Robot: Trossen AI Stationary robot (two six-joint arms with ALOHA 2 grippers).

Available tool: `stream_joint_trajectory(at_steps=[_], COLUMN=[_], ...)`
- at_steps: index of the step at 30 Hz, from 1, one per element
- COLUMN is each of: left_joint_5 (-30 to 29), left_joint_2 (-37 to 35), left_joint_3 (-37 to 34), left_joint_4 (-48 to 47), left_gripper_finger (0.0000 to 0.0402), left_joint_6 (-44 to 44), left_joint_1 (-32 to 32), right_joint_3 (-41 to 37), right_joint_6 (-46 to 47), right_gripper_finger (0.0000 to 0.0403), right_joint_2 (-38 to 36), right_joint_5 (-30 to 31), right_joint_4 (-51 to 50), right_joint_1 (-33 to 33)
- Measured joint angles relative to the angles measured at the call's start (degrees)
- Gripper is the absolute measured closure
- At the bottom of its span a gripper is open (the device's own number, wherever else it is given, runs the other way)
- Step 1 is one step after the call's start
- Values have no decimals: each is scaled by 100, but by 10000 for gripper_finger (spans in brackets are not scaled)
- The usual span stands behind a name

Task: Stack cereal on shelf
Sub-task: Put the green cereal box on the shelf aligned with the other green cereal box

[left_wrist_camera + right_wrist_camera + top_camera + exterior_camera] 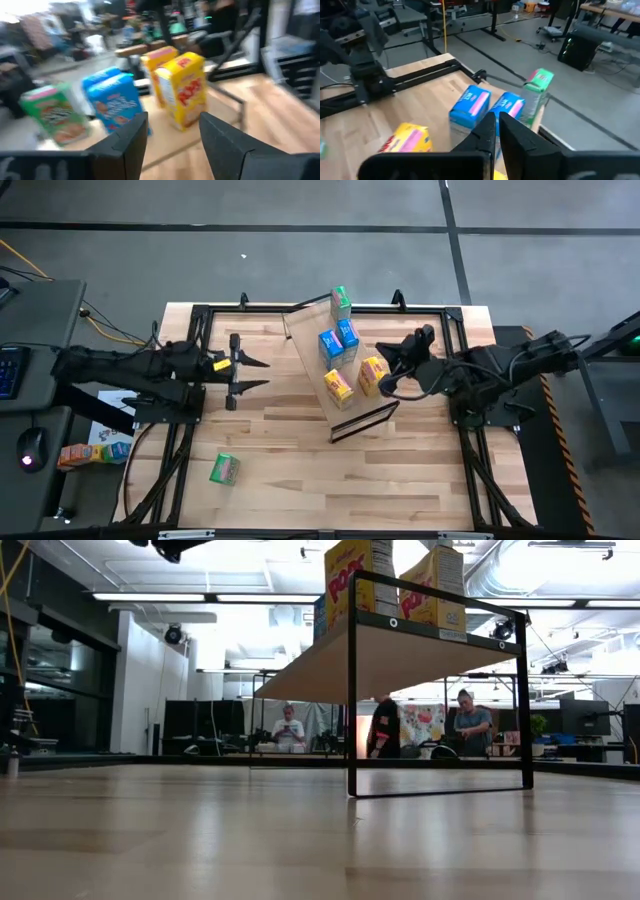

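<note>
Beyond the butcher-block table (300, 470) the workshop is busy, with a few people (472, 724) standing at benches under the strip lights. On the table the shelf (318, 380) sits raised on its thin dark frame (440, 700). Five cereal boxes stand on it: a green box (341, 302) at the far end, two blue boxes (338, 343) side by side in the middle, and two yellow boxes (355, 380) near the framed end. The sixth, another green box (224, 469), lies on the tabletop, well apart from the shelf. The left gripper (262, 373) hovers beside the shelf, its fingers (131, 142) partly open and empty. The right gripper (383, 363) is just beside the yellow boxes, fingers (487, 131) pressed almost together, holding nothing.
</note>
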Motion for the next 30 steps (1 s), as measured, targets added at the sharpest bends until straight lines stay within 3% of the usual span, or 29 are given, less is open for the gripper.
stream_joint_trajectory(at_steps=[3,8,17,25,30], left_joint_5=[998,1145,2186,2003,677], left_joint_2=[-134,-358,-41,668,985], left_joint_3=[10,514,769,1135,1796], left_joint_4=[-190,-1260,-1845,-2462,-3959], left_gripper_finger=[244,242,164,136,135], left_joint_6=[-293,-535,-1689,-3472,-5166], left_joint_1=[591,1155,737,-603,-1614], right_joint_3=[0,0,2,2,2], right_joint_6=[-120,-366,-343,-108,-103], right_gripper_finger=[398,388,351,290,267], right_joint_2=[-147,-482,-799,-790,-790], right_joint_5=[3,129,267,510,604], right_joint_4=[0,4,-87,-517,-610], right_joint_1=[-141,-290,-316,-316,-316])
